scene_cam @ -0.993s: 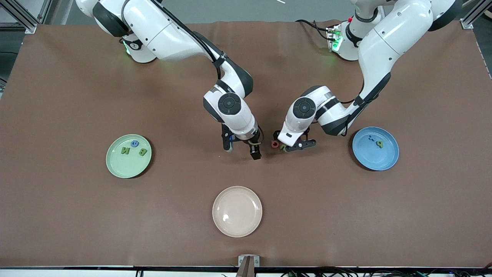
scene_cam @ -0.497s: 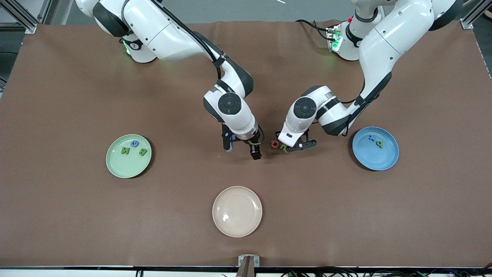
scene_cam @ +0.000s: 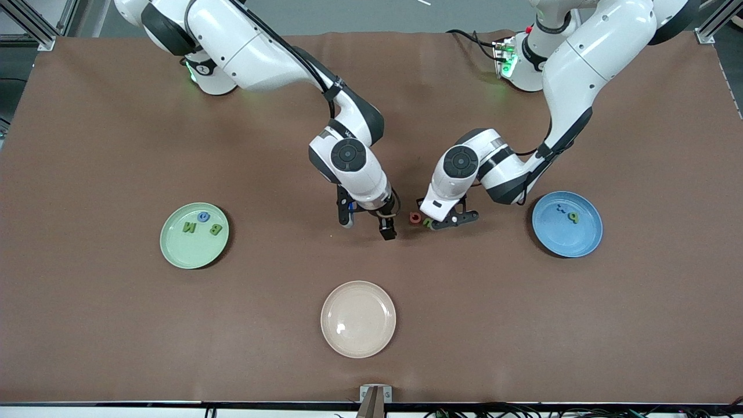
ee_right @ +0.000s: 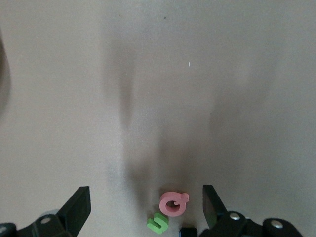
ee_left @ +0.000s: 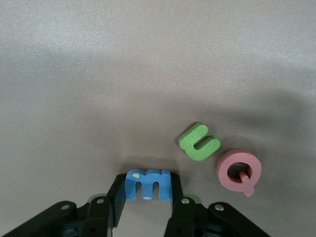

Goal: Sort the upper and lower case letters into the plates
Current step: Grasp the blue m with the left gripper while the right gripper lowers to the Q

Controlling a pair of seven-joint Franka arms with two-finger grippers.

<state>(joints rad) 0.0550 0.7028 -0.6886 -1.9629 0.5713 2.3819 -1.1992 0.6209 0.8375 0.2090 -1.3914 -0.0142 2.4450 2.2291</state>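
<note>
My left gripper (scene_cam: 434, 224) (ee_left: 148, 195) is low over the table's middle, shut on a blue letter m (ee_left: 148, 183). A green letter (scene_cam: 426, 222) (ee_left: 199, 141) and a red Q (scene_cam: 415, 217) (ee_left: 239, 169) lie on the cloth beside it. My right gripper (scene_cam: 367, 227) (ee_right: 143, 212) is open and empty beside them, toward the right arm's end; its view shows the Q (ee_right: 173, 203) and the green letter (ee_right: 159, 222). The mint plate (scene_cam: 186, 249) holds three letters. The blue plate (scene_cam: 566, 241) holds a green letter (scene_cam: 573, 217) and small blue pieces (scene_cam: 560, 209).
A cream-beige plate (scene_cam: 326, 319) stands empty, nearer to the front camera than both grippers. The two grippers are close together over the table's middle. Brown cloth covers the table.
The right gripper has crept very slightly toward the loose letters. The left gripper stays in place, shut on the blue m.
</note>
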